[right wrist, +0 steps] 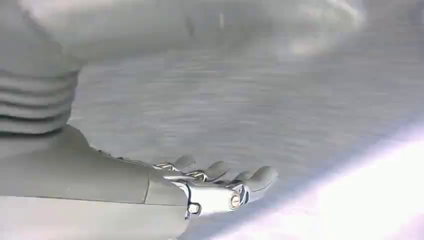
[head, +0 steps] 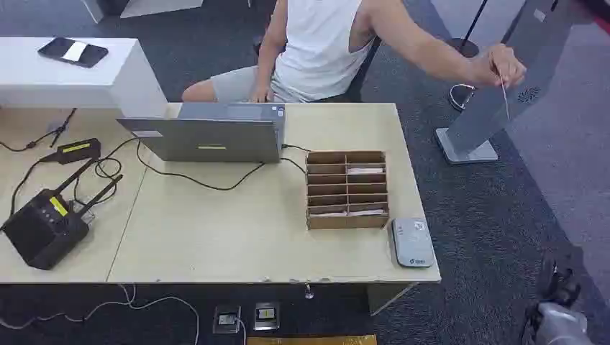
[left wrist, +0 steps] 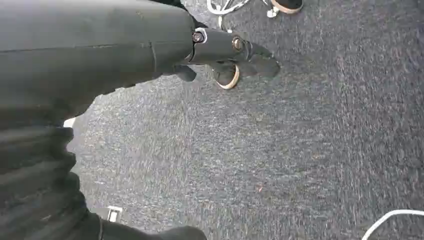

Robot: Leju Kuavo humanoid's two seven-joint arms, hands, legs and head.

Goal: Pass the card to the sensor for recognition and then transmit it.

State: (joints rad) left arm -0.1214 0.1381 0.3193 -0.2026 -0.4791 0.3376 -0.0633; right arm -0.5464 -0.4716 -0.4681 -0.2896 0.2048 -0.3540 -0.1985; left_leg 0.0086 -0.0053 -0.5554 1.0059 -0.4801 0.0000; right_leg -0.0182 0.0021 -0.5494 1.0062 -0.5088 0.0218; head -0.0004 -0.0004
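Note:
A person seated behind the table holds a thin white card (head: pixel 505 99) out to the side, in front of a tall grey sensor stand (head: pixel 489 108) on the floor. More cards (head: pixel 365 171) lie in the slots of a cardboard organiser (head: pixel 347 189) on the table. A flat grey reader (head: pixel 411 242) lies at the table's front right corner. My right hand (head: pixel 556 300) hangs low beside the table, over the carpet; its fingers (right wrist: pixel 250 176) are stretched out and hold nothing. My left hand (left wrist: pixel 227 50) hangs over the floor, fingers straight and empty.
A grey laptop (head: pixel 212 133) stands on the wooden table (head: pixel 237 237), with cables running from it. A black router (head: pixel 44 226) sits at the left. A white counter (head: pixel 79 72) with a dark phone stands at the back left. Floor sockets (head: pixel 244 316) lie under the front edge.

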